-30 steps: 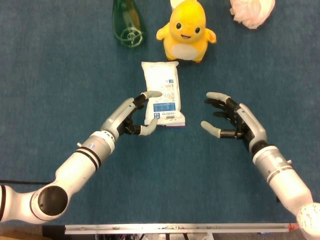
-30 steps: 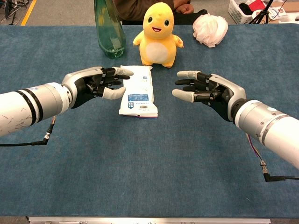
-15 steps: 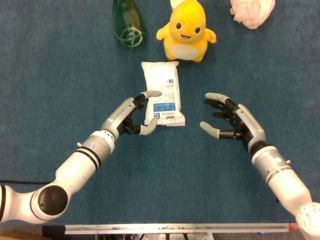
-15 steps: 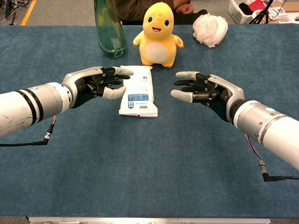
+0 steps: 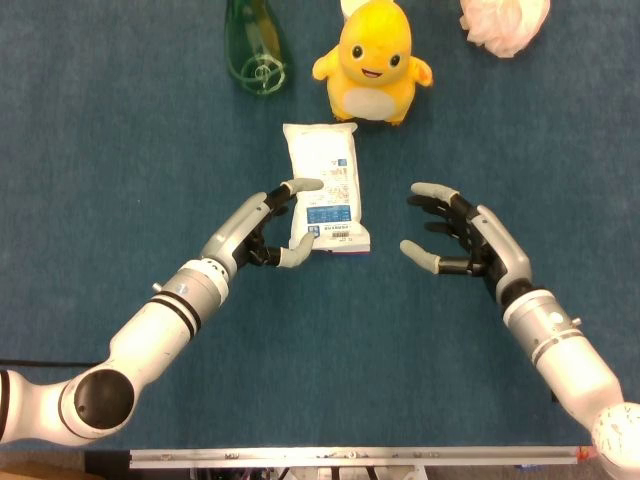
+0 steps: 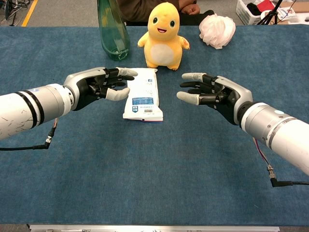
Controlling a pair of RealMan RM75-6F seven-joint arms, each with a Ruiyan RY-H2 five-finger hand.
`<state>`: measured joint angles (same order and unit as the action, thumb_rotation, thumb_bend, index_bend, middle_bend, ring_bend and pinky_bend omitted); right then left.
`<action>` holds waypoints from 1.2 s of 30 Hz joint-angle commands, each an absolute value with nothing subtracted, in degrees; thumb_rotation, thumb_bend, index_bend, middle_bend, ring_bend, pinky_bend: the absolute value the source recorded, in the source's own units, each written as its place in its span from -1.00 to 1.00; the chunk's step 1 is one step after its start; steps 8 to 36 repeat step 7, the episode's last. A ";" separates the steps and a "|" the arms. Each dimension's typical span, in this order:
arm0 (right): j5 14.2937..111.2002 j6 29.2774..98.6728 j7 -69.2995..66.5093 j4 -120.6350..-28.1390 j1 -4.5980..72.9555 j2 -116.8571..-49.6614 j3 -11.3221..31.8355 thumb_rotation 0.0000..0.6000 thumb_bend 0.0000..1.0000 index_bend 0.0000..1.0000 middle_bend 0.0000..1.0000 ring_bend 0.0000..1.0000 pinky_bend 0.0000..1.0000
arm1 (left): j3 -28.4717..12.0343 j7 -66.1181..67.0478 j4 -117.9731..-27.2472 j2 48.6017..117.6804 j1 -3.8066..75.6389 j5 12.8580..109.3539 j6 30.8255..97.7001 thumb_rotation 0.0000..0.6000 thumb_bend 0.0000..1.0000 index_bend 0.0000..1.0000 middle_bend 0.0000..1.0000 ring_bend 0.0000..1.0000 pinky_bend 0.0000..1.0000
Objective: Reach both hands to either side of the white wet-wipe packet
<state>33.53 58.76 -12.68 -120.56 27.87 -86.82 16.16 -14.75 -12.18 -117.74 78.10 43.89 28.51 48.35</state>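
Note:
The white wet-wipe packet [image 5: 325,187] [image 6: 142,94] lies flat on the blue table, its blue label toward me. My left hand [image 5: 262,229] [image 6: 99,86] is at the packet's left edge with fingers spread; its fingertips overlap that edge, and contact cannot be judged. My right hand [image 5: 462,238] [image 6: 213,93] hovers open to the packet's right, palm facing it, a clear gap of blue table between them. Neither hand holds anything.
A yellow plush toy [image 5: 373,62] [image 6: 163,36] stands just behind the packet. A green glass bottle [image 5: 255,45] [image 6: 112,30] is at the back left, and a crumpled white cloth [image 5: 504,22] [image 6: 217,30] at the back right.
My left hand has shifted very slightly up along the packet's left edge. My right hand stays about where it was.

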 commanded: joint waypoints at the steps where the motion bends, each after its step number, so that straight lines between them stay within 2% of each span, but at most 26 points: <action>1: 33.48 58.67 -12.70 -120.61 27.88 -86.76 16.26 1.00 -0.51 -0.58 -0.58 -0.78 -0.68 | -14.82 -12.22 -117.66 78.11 43.91 28.42 48.29 0.99 0.00 -0.76 -0.88 -1.00 -0.90; 36: 33.27 58.54 -12.68 -120.49 27.93 -86.76 16.39 1.00 -0.51 -0.59 -0.58 -0.78 -0.68 | -15.05 -12.32 -117.69 78.07 43.90 28.47 48.26 1.00 0.00 -0.76 -0.88 -1.00 -0.90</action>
